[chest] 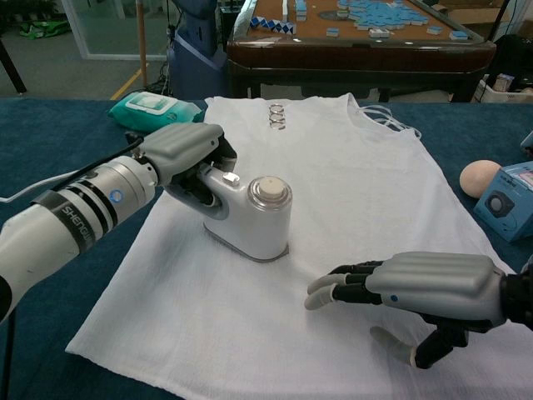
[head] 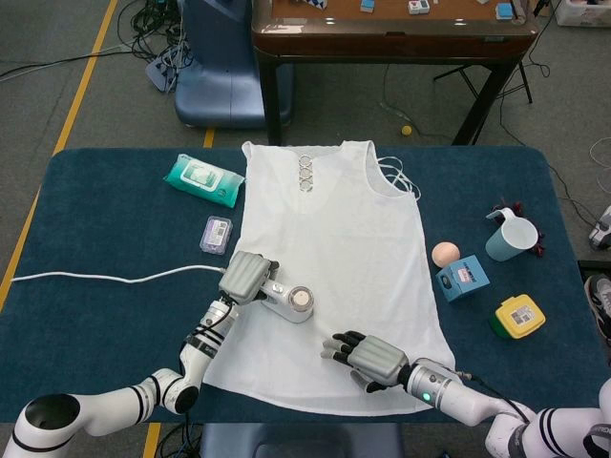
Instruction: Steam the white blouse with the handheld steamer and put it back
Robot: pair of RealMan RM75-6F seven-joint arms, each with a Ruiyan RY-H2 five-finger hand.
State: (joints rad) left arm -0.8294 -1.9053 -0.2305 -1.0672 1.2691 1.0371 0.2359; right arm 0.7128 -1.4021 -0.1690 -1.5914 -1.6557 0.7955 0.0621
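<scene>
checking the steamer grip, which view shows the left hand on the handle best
The chest view: the left hand is at the left, mid-picture, fingers wrapped around the steamer handle. The head view shows the same hand from above, small, its back hiding the handle.

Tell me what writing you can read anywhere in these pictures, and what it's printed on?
"SHENG…": on the banded forearm behind the left robot hand, chest view; cut off.
Wet-wipes pack: label too small.
Blue box and yellow box: labels too blurred.
</scene>
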